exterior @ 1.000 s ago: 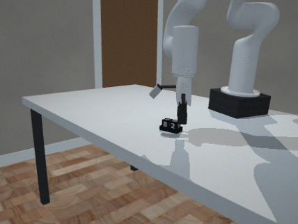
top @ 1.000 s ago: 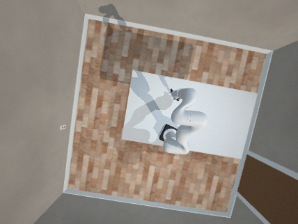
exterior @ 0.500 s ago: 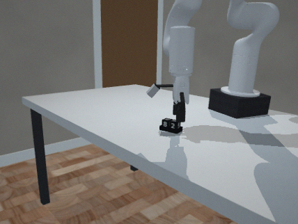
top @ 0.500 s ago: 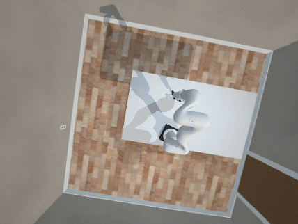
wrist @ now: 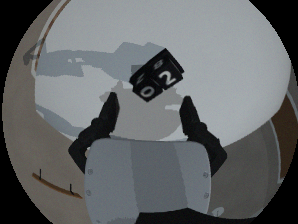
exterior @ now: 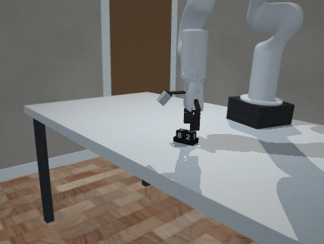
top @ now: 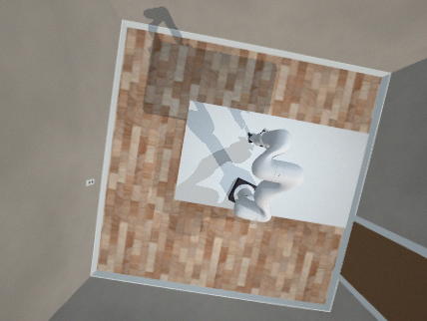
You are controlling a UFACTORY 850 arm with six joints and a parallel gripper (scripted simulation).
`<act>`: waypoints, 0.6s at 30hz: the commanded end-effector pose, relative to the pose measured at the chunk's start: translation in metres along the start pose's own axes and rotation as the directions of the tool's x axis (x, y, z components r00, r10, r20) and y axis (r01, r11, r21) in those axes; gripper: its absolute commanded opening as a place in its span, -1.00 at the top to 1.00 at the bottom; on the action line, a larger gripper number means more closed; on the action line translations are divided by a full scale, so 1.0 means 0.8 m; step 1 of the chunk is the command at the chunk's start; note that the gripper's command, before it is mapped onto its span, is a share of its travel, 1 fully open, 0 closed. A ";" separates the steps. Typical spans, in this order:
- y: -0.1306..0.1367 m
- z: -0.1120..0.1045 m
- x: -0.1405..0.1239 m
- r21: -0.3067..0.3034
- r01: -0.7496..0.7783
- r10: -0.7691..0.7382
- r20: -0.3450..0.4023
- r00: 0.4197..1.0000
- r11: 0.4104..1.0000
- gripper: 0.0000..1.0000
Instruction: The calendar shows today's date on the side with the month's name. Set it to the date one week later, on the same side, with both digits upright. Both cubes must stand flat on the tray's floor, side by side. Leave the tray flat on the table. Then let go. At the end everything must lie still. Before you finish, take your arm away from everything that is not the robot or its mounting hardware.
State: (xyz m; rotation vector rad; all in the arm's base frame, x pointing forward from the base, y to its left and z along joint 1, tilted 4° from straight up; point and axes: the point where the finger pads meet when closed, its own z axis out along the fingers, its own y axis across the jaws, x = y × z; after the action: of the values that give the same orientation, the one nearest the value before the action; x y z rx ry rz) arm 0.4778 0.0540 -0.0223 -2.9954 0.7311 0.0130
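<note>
- tool [wrist: 148, 117] fingers apart, empty, cubes [wrist: 156, 76] at 12 o'clock
- cubes look small, rigid, light, slick; pinch opposite flat faces
- tray [exterior: 185, 140] flat on tabletop [exterior: 113, 125]

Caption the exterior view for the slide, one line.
Open gripper poised just above the calendar cubes, reading 8 and 2 on this side, in their tray on the white table.

A plain, sparsely furnished room: wood parquet floor [top: 150, 239], grey-beige walls [exterior: 57, 57] with white skirting, a brown door [exterior: 140, 45], and a white bench [exterior: 113, 117] carrying a robot arm [exterior: 270, 49].
</note>
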 end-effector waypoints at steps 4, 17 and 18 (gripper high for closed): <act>0.009 0.000 0.002 0.013 0.105 -0.105 -0.004 0.994 0.994 -1.00; 0.035 0.000 0.006 0.013 0.164 -0.164 -0.004 0.987 0.986 -1.00; 0.036 0.000 0.006 0.012 0.192 -0.192 -0.005 0.981 0.981 -1.00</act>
State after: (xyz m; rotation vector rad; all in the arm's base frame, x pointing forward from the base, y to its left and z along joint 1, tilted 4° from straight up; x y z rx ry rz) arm 0.4683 0.0276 -0.0242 -3.0445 0.4960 0.0110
